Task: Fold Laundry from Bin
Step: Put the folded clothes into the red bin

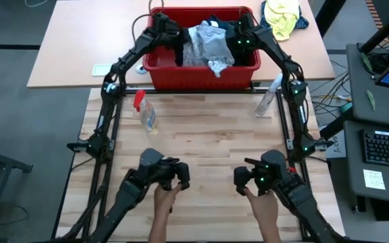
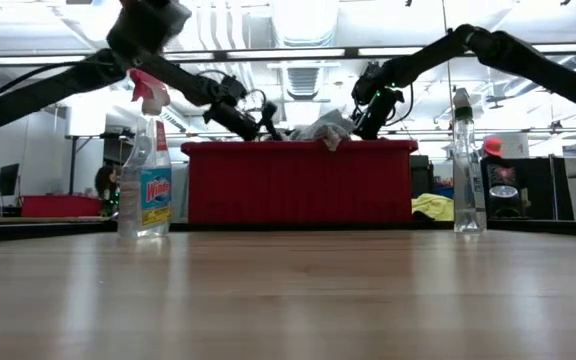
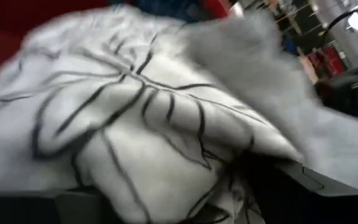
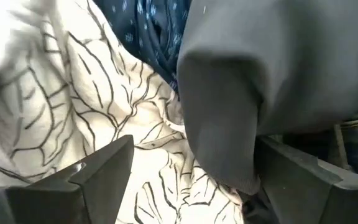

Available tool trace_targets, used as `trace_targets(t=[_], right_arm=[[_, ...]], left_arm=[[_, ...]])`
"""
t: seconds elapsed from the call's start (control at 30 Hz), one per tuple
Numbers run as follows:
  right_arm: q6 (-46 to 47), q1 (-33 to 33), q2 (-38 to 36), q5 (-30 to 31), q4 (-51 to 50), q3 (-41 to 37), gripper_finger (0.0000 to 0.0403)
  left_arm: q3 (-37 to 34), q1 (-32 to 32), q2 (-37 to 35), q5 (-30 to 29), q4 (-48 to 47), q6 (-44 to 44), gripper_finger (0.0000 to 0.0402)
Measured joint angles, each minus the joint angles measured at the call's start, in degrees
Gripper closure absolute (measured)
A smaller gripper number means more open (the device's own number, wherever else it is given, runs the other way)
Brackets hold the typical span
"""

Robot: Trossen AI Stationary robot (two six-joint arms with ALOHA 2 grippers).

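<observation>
Reaching into the bin (image 1: 201,71) from either side, both arms have their tips down among the laundry (image 1: 208,46). The red bin sits at the far edge of the wooden desk (image 1: 201,135), heaped with garments: a light grey one on top, dark ones behind it.

The left pincer (image 1: 179,50) is over the bin's left half, hard against a pale cloth with thin black leaf lines (image 3: 135,124). Its fingers stand part open, though cloth fills its wrist view.

The right pincer (image 1: 238,42) is over the bin's right half. Its two dark fingers (image 4: 98,168) stand spread, with a fold of dark grey fabric (image 4: 260,81) hanging between them and the same leaf-print cloth below; a navy piece with tiny dots (image 4: 154,25) lies just behind.

A spray bottle with a red trigger (image 1: 144,111) stands on the desk near the bin's left front corner, and a clear bottle (image 1: 269,98) near its right. A yellow-and-blue bundle (image 1: 282,17) lies beside the bin on the right.
</observation>
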Motion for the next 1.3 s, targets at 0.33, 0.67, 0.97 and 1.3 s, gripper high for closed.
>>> trace_targets(t=[0.33, 0.67, 0.97, 1.3], right_arm=[[0.3, -1.2, -3.7, 0.2, 0.0, 0.0, 0.0112], [-1.4, -1.2, -7.5, -1.2, 0.2, -0.1, 0.0148], [-0.3, 2.0, -7.2, -14.7, 14.8, -0.1, 0.0269], [-5.4, 5.7, 0.8, -14.7, 11.7, -0.2, 0.0389]], left_arm=[[0.1, 2.1, -3.3, -0.3, -3.6, 1.1, 0.0172], [0.0, 1.8, -4.0, 1.3, -10.3, 7.0, 0.0172], [0.0, 2.7, -4.7, 0.8, -10.2, 6.9, 0.0172], [0.0, 2.7, -7.4, 1.5, -11.3, 9.6, 0.0172]])
